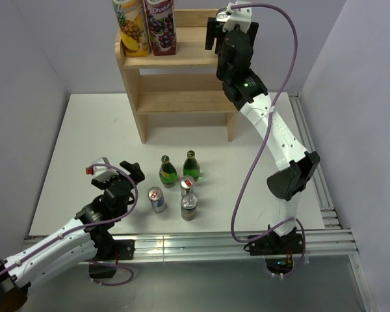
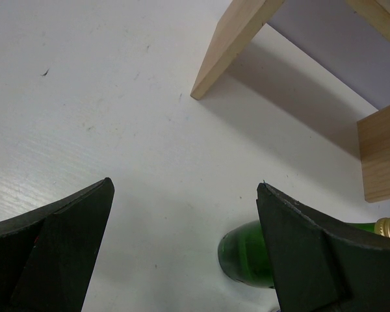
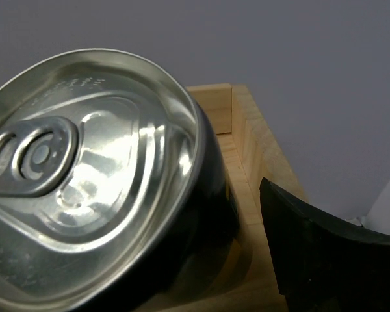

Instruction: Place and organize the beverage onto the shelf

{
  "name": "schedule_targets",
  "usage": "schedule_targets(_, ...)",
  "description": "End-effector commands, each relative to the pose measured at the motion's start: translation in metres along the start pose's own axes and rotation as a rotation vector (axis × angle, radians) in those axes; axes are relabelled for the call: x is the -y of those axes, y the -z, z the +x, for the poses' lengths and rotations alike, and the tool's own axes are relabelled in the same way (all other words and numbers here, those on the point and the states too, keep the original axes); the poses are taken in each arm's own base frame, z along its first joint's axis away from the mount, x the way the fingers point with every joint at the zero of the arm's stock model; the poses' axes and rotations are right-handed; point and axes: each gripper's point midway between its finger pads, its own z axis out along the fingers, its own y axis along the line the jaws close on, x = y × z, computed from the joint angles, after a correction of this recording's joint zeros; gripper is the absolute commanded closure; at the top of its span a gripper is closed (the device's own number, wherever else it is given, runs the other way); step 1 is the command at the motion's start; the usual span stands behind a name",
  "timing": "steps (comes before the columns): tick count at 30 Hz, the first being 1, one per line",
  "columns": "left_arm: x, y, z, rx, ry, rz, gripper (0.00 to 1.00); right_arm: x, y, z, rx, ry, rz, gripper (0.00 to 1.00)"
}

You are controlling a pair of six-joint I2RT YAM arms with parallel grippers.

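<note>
**Can (image 3: pixel 97 175) stands on top tier of shelf (image 1: pixel 182 97)**

From overhead, my right hand (image 1: pixel 214 36) hides the can at the right end of the shelf's top tier; two juice cartons (image 1: pixel 146 26) stand at the left end. Only the wrist camera shows the dark can upright on the wood. The one visible finger (image 3: pixel 325 247) is parted from it, gripping nothing. My left hand (image 1: pixel 117 170), in front of the shelf, gapes wide and empty over the surface (image 1: pixel 84 130).

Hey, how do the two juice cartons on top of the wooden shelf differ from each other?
The pineapple juice carton is yellow with green; the grape juice carton is dark purple. The pineapple one stands at the shelf's left end, the grape one just right of it. Both stand upright, side by side, on the top tier.
</note>
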Motion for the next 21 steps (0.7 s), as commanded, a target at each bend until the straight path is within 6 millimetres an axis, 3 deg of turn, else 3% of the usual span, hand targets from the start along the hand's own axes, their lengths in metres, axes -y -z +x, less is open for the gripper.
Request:
schedule_targets(1, 0.003, 0.000, -0.005, 0.017, 0.037, 0.007, 0.01, 0.019, 0.007, -0.022, 0.039, -0.033, 0.051, 0.09)
schedule_targets(21, 0.003, 0.001, -0.004, 0.012, 0.035, 0.011, 0.01, 0.039, -0.006, -0.020, 0.059, -0.040, 0.161, 0.09)
